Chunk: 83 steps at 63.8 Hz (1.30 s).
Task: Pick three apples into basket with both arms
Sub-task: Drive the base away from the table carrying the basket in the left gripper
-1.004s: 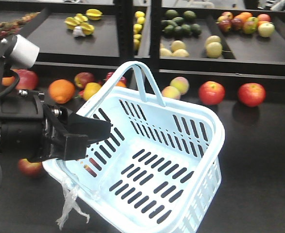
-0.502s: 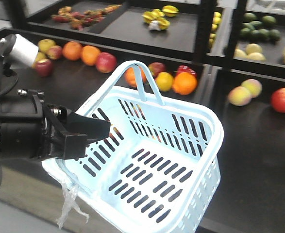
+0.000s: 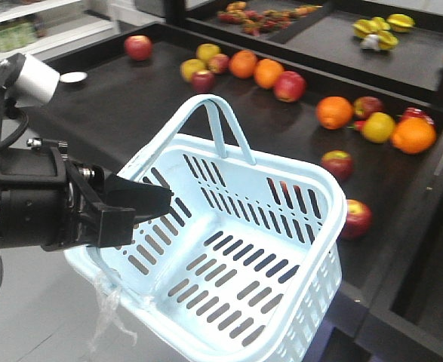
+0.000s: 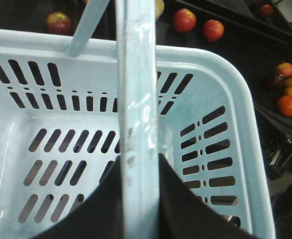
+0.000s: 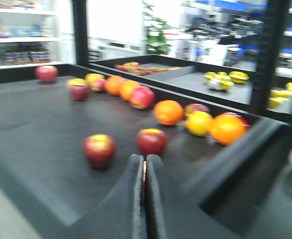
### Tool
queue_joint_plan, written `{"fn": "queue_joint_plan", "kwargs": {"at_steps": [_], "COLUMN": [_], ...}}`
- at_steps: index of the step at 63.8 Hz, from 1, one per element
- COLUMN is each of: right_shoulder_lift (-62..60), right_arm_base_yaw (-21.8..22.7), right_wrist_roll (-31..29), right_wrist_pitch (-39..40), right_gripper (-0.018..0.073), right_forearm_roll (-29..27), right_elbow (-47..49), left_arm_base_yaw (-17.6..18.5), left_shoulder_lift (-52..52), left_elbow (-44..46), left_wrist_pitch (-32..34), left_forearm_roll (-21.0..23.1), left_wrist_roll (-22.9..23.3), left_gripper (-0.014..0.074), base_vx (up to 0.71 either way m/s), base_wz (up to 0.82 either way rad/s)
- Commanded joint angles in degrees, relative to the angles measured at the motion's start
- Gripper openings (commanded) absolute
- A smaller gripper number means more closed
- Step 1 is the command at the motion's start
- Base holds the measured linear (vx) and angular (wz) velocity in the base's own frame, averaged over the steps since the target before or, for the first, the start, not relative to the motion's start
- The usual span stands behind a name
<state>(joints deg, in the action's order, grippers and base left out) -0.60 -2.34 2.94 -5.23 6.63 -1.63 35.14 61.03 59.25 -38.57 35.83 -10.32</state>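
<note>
Right wrist-mounted view shows the right gripper (image 5: 145,164) with jaws together, an apple (image 5: 151,141) on the counter (image 5: 36,134) just beyond their tips, while the left gripper (image 3: 149,204) clamps the basket (image 4: 185,56).

The basket (image 3: 334,204) hangs before the desk (image 3: 130,113). Just right of the basket, on the desk, lie a near apple (image 3: 355,219) and a far apple (image 3: 337,164). An orange (image 3: 334,111) lies behind the basket.
</note>
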Motion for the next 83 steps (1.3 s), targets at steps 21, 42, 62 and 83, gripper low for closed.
{"fn": "queue_joint_plan", "kwargs": {"at_steps": [21, 42, 62, 83], "right_shoulder_lift": [-0.59, -0.59, -0.59, -0.59], "right_arm_base_yaw": [0.37, 0.37, 0.37, 0.37], "right_wrist_roll": [-0.48, -0.48, -0.48, -0.48], "right_wrist_pitch": [3.99, 3.99, 3.99, 3.99], "right_gripper": [-0.0001, -0.0001, -0.0001, -0.0001], "right_forearm_roll": [0.45, 0.45, 0.45, 0.45], "right_elbow": [-0.78, -0.78, -0.78, -0.78], "left_arm_base_yaw": [0.31, 0.31, 0.31, 0.31], "left_shoulder_lift": [-1.39, -1.39, -1.39, -1.39], "left_elbow": [1.63, 1.63, 1.63, 1.63], "left_wrist_pitch": [4.00, 4.00, 4.00, 4.00], "left_forearm_roll": [2.70, 2.70, 2.70, 2.70], "left_wrist_roll": [0.03, 0.03, 0.03, 0.03], "left_gripper": [-0.0008, -0.0008, -0.0008, -0.0008], "base_vx": [-0.15, -0.13, -0.12, -0.08], "base_wz": [0.58, 0.52, 0.48, 0.38]}}
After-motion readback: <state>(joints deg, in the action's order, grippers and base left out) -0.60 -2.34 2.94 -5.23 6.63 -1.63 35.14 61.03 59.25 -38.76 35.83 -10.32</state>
